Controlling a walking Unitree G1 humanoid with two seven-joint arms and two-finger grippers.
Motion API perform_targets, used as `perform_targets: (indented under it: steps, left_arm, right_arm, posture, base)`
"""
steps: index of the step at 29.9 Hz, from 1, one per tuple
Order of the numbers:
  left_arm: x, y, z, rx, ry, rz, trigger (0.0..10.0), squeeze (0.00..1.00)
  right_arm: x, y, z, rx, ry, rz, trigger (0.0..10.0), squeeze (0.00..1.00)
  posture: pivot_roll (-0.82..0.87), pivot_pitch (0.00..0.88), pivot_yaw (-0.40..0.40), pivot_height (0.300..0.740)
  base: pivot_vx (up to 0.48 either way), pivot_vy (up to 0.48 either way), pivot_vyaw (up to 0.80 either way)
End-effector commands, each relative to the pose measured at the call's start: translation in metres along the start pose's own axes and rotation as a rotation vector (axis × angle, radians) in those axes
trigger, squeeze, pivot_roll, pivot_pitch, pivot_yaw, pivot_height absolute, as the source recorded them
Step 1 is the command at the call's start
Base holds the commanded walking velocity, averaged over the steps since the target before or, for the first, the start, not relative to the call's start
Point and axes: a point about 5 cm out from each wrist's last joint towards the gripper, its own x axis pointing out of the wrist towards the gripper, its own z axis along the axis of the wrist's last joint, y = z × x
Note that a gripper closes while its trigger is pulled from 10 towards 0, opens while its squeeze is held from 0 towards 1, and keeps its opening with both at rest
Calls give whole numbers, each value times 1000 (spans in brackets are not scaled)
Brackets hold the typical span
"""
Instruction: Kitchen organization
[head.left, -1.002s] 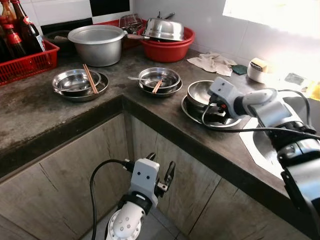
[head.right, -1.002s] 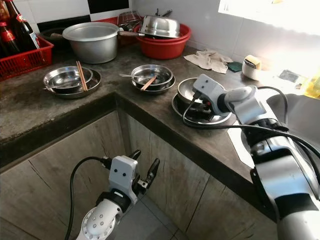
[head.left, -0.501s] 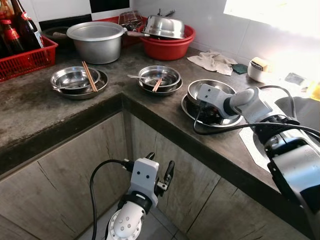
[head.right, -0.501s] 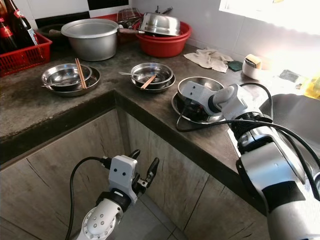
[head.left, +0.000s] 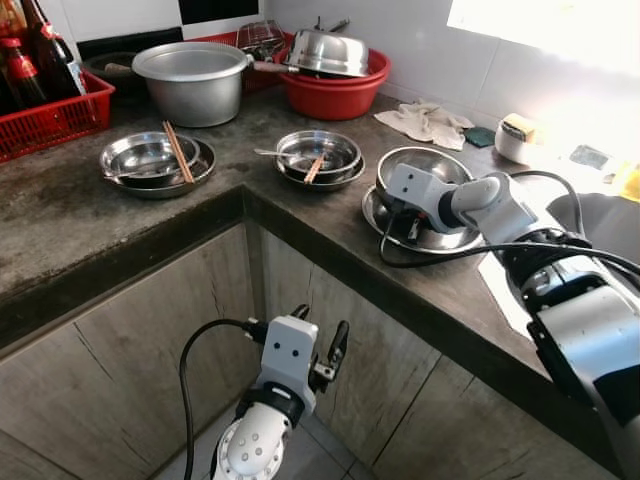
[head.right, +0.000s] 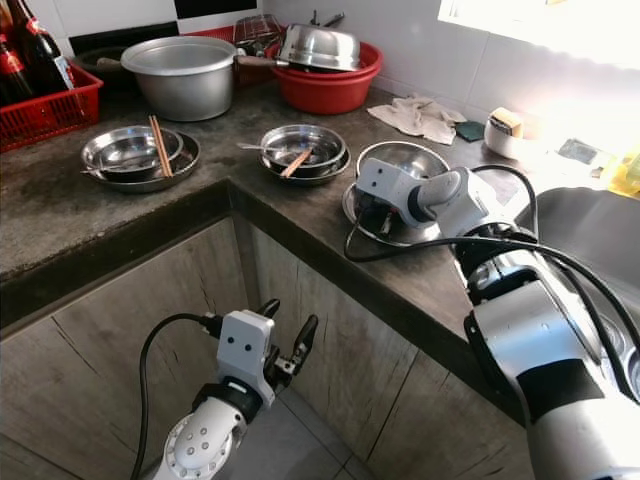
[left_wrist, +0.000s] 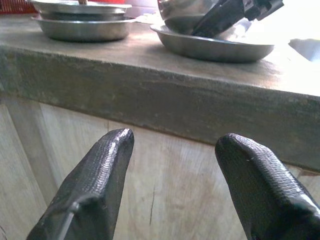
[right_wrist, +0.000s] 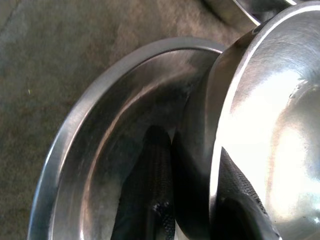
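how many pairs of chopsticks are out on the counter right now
2: one pair of chopsticks across the left bowl set, one short pair in the middle bowl set. Others may be hidden.

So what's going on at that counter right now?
Right gripper fingers straddle steel bowl wall, bowl on plate. Left gripper idle, open. Nothing blocking.

I see a shiny steel bowl (head.left: 424, 170) tilted inside a shallow steel plate (head.left: 440, 240) near the table (head.left: 330, 215) edge. My right hand (right_wrist: 192, 200) pinches its wall, one finger (right_wrist: 155, 185) outside, one inside.
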Motion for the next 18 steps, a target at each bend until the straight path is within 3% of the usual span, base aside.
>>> perform_targets:
  steps: [1,6,9,11,15,18]
  left_arm:
    - [1,0,2,0,-6,1,10000,0]
    - [2,0,2,4,-8,2,10000,0]
    - [3,2,3,7,-12,8,10000,0]
    - [3,3,3,8,-12,9,10000,0]
    - [5,5,4,14,-18,10,10000,0]
    - [6,5,4,16,-20,10,10000,0]
  right_arm:
    - [-4,-6,7,13,-85,-61,0,0]
    - [-6,-7,9,32,-152,-119,0,0]
    - [-15,-11,18,128,-356,-317,0,0]
    - [-16,-10,19,167,-394,-348,0,0]
    - [-33,13,24,335,-631,-532,0,0]
    - [-35,18,24,353,-653,-548,0,0]
  posture:
    - [194,51,-98,740]
    - [195,48,-93,740]
    - [198,40,-91,740]
    - [199,36,-87,740]
    - [196,27,-75,740]
    - [196,27,-75,740]
  base:
    - [0,0,0]
    - [0,0,0]
    - [0,0,0]
    - [0,0,0]
    - [0,0,0]
    - [0,0,0]
